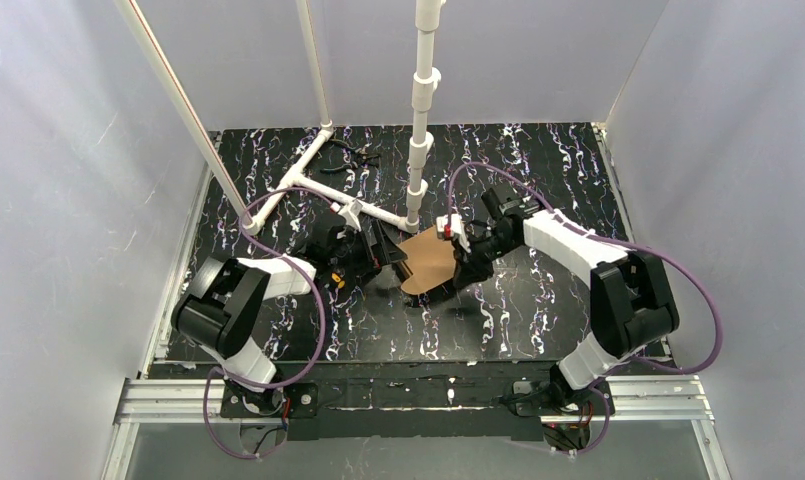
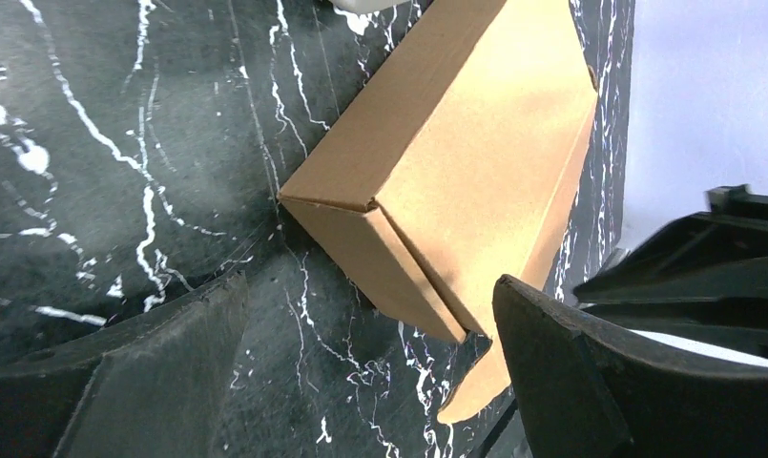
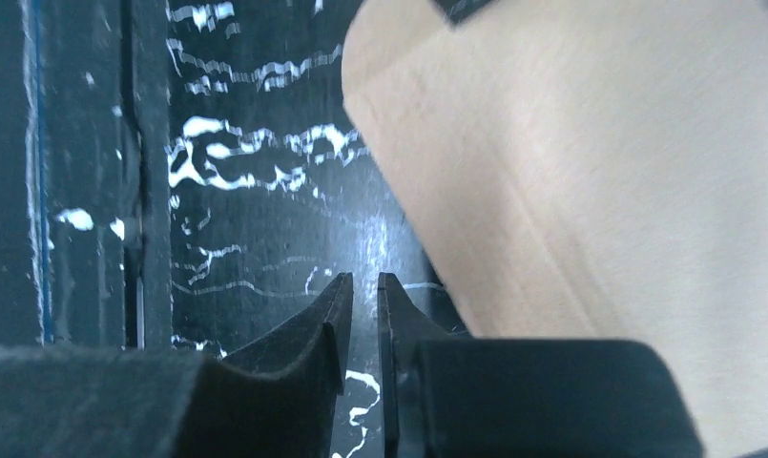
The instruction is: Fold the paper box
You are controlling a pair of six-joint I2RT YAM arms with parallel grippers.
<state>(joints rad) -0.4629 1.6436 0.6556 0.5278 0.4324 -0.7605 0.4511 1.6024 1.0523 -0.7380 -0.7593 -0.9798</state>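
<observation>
The paper box (image 1: 428, 262) is a small brown cardboard box lying on the black marbled table (image 1: 538, 170) between both arms. In the left wrist view the paper box (image 2: 456, 162) looks folded into shape, with a loose rounded tab (image 2: 475, 391) sticking out at its near lower corner. My left gripper (image 1: 383, 262) is open wide at the box's left end; that corner reaches in between the fingers (image 2: 370, 286), close to the right finger (image 2: 551, 363). My right gripper (image 1: 465, 262) sits at the box's right side. Its fingers (image 3: 363, 279) stand a narrow slit apart, holding nothing, with the box (image 3: 590, 172) just beside them.
A white pipe frame (image 1: 308, 185) lies on the table at the back left, with an upright white pole (image 1: 421, 110) just behind the box. A small black tool (image 1: 356, 155) lies near the back. Grey walls close in both sides; an aluminium rail (image 1: 408, 395) runs along the front.
</observation>
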